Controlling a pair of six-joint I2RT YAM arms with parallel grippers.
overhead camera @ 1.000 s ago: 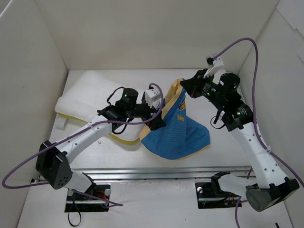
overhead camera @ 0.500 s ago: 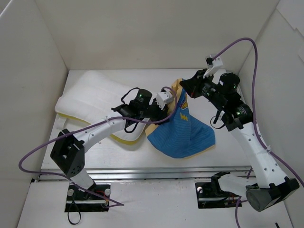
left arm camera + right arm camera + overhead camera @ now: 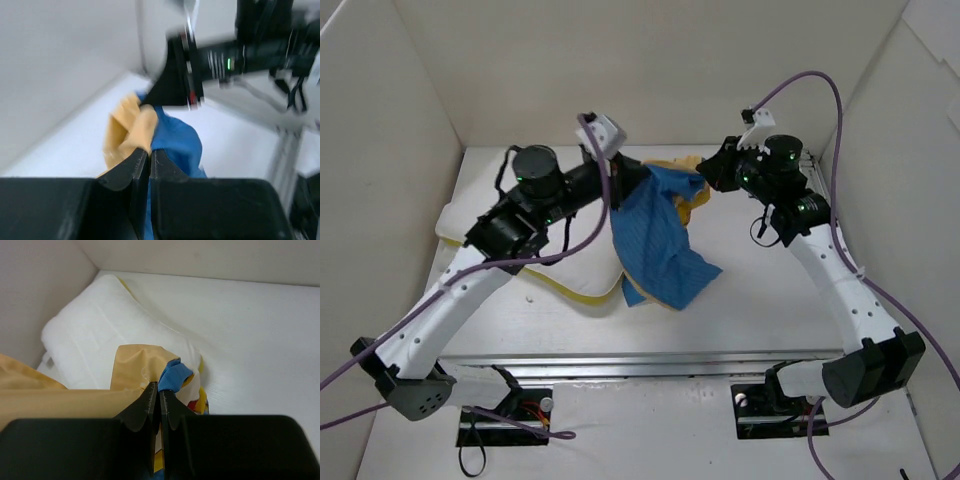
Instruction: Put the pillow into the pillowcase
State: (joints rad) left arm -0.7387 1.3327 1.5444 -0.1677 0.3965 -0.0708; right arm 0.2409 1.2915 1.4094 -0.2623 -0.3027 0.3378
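Blue striped-looking cloth with a yellow-orange inner side, that's the pillowcase (image 3: pixel 655 240), and it's lifted off the table (image 3: pixel 770 300) around the middle, a bit toward 12 o'clock, hanging in a loose crumpled drape between the two arms. Left gripper (image 3: pixel 625 180) has its jaws pinched almost flat together on the top edge of the fabric at about 11 o'clock of the bundle. Right gripper (image 3: pixel 712 176) is clamped thin on the opposite edge at about 1 o'clock, right where a yellow fold meets a bit of blue. The pillow (image 3: pixel 480 195) is outside the case, lying flat on the table over at 9 to 10 o'clock, partly under the left arm. It's soft, white and puffy with stitched lines, with a yellow trim edge showing along its 5 o'clock side, just beside the hanging cloth. The left wrist view is blurry. The table is plain white, boxed in by white walls (image 3: pixel 620 70) at 9, 12 and 3 o'clock.
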